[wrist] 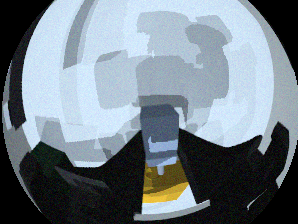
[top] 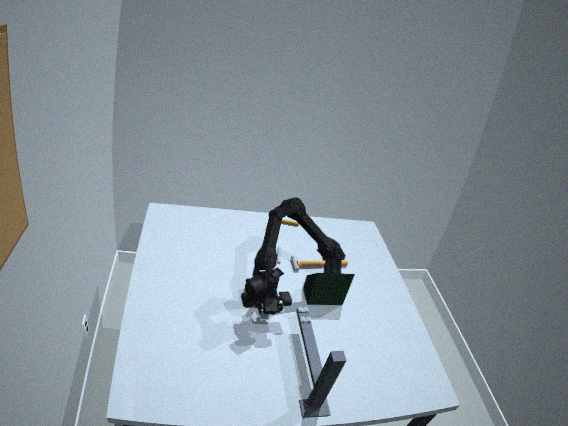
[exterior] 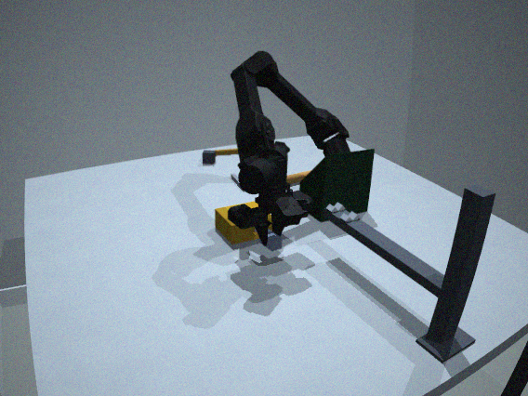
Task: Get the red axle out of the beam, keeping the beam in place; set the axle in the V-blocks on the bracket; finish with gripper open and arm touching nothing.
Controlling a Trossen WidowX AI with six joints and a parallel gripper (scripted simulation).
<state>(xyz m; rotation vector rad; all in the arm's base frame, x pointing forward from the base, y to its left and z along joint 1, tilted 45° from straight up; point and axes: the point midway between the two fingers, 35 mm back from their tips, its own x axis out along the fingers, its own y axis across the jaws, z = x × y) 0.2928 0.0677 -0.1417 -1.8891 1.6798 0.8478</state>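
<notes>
"Which step are we in?"

"Probably still the freeing of the axle. Our gripper (top: 261, 316) (exterior: 271, 236) (wrist: 157, 132) is partly open, closed firmly on a grey-blue block (exterior: 275, 242) (wrist: 159, 125), which we take for a tool. In the wrist view its thin pale pin (wrist: 160, 170) lies toward six o'clock, over the yellow block (exterior: 225, 228) (wrist: 167, 189)."

"And the red axle?"

"We can't see any red, so we can't tell where it is. The yellow block may be the beam; from our fingertips it lies toward nine o'clock in the exterior view."

"Where must the axle end up?"

"On the pale V-blocks (top: 305, 318) (exterior: 345, 213), at three o'clock from the gripper in the top view, on the bracket (top: 327, 380) (exterior: 465, 260). They carry nothing we can see."

"Next move?"

"We'd line the pin up with the axle and press gently, so the beam stays put, then set the tool down and fetch the axle."

"Any labels or brands?"

"None we can read; the wall plate (top: 85, 323) has only dark specks."
</notes>
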